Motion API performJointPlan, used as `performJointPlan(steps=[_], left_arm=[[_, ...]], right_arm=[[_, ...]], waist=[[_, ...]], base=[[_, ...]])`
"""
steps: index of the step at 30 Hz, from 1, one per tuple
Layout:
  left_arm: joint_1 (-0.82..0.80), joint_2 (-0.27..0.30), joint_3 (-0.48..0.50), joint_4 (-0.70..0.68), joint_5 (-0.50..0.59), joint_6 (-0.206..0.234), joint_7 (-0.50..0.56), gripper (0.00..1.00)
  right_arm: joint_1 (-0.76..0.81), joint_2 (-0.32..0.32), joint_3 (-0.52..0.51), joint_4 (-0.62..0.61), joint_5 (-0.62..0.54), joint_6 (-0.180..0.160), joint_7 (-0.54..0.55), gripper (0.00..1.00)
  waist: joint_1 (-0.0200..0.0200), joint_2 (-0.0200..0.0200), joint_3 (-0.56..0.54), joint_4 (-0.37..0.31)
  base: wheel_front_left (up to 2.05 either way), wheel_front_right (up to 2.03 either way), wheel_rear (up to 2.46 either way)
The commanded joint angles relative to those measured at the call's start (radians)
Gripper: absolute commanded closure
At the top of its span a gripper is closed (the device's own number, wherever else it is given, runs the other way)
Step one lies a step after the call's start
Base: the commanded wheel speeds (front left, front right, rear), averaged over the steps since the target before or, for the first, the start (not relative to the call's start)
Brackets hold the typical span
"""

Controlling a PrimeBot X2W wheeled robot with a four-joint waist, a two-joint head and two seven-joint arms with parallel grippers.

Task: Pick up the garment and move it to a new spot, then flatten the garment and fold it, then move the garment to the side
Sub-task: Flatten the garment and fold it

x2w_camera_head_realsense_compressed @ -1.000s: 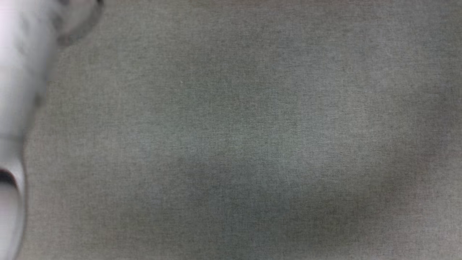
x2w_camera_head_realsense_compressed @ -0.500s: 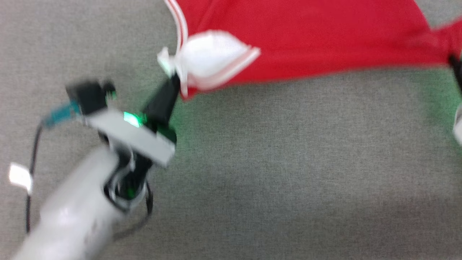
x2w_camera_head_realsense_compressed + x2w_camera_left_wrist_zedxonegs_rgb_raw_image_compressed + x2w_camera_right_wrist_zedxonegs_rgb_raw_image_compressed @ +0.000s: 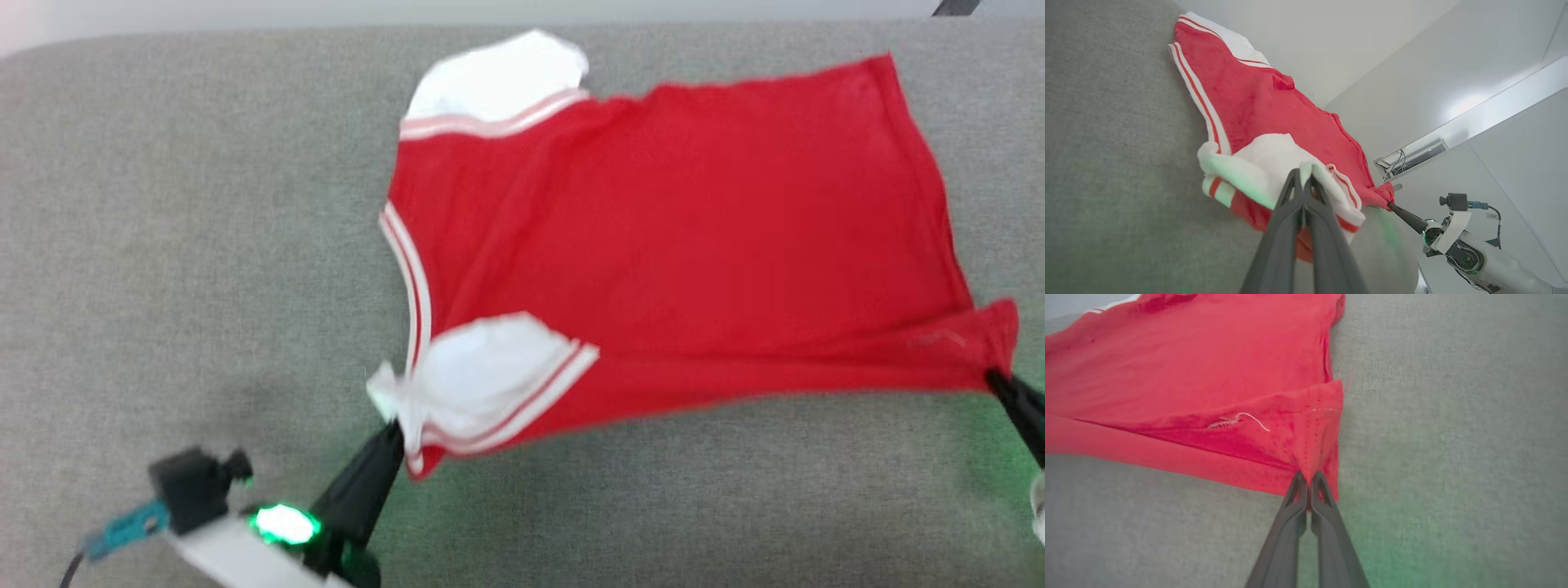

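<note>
The garment (image 3: pixel 669 237), a red T-shirt with white sleeves and striped trim, lies spread across the grey fabric surface (image 3: pixel 180 245), its near edge lifted and stretched between both grippers. My left gripper (image 3: pixel 397 429) is shut on the near white sleeve (image 3: pixel 1274 163), seen up close at the left gripper (image 3: pixel 1304 179) in its wrist view. At the right edge my right gripper (image 3: pixel 992 377) is shut on the red hem corner (image 3: pixel 1318 428); the right gripper (image 3: pixel 1308 477) pinches the fabric at its fingertips. The far sleeve (image 3: pixel 498 82) lies flat.
The grey surface reaches a pale back edge (image 3: pixel 245 24) at the top. Open grey fabric lies to the left of the shirt and in front of it. In the left wrist view a white wall (image 3: pixel 1412 61) stands behind, and my right arm (image 3: pixel 1470 253) shows at lower right.
The head camera has swung upward, bringing the whole shirt into view. Both grippers stay shut on the sleeve and hem corner.
</note>
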Motion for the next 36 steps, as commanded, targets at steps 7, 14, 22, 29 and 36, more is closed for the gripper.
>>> performJointPlan(steps=[7, 14, 22, 29, 36], left_arm=[[0.147, 0.050, 0.074, -0.143, 0.054, 0.002, -0.001, 1.00], [-0.048, 0.061, 0.032, -0.120, 0.047, 0.002, 0.040, 1.00], [-0.322, 0.018, -0.010, 0.025, 0.003, 0.001, 0.054, 1.00], [-0.461, -0.032, -0.073, 0.207, -0.015, 0.001, 0.028, 1.00], [-0.511, -0.053, -0.145, 0.352, 0.005, 0.001, 0.009, 1.00]], right_arm=[[0.248, 0.048, -0.269, -0.206, -0.100, -0.002, 0.103, 1.00], [0.203, 0.149, -0.408, -0.340, -0.202, -0.002, 0.236, 1.00], [0.006, 0.201, -0.360, -0.267, -0.240, -0.002, 0.347, 1.00], [-0.145, 0.235, -0.313, -0.110, -0.236, -0.002, 0.333, 1.00], [-0.221, 0.235, -0.236, 0.022, -0.230, -0.002, 0.276, 1.00]], waist=[[0.0000, -0.0001, -0.010, -0.009], [0.0000, -0.0001, 0.003, -0.009], [0.0000, -0.0001, 0.028, -0.014], [0.0000, -0.0001, 0.087, -0.022], [0.0000, -0.0001, 0.149, -0.013]], base=[[0.00, 0.00, 0.00], [0.00, 0.00, 0.00], [0.00, 0.00, 0.00], [0.00, 0.00, 0.00], [0.00, 0.00, 0.00]])
